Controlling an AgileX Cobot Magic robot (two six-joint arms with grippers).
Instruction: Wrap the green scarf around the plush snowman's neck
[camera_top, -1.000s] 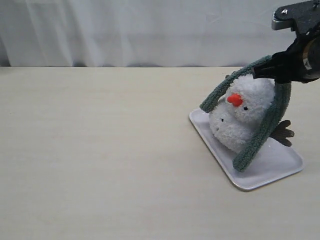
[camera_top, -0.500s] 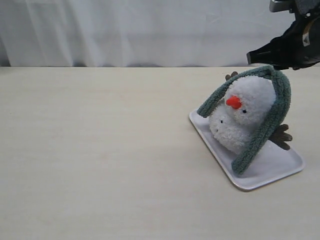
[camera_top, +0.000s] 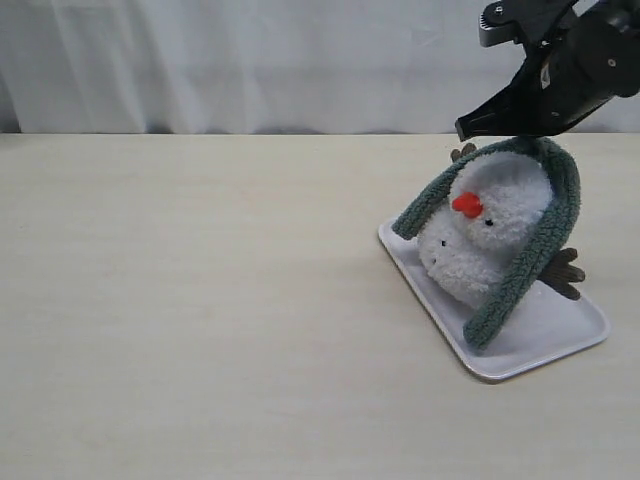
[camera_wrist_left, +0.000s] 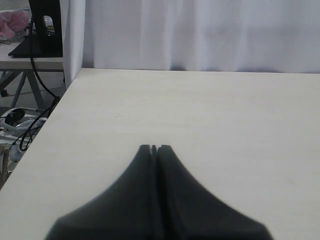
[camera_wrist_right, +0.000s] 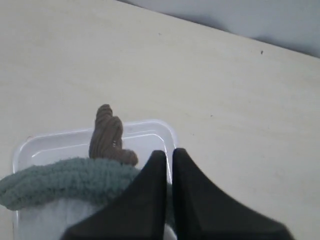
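The right arm runs off the exterior view's edge; one twig arm of the plush snowman barely peeks from behind the green scarf; in the right wrist view the right gripper covers part of that scarf and the frame cuts the snowman; the left gripper is blurred at its base.
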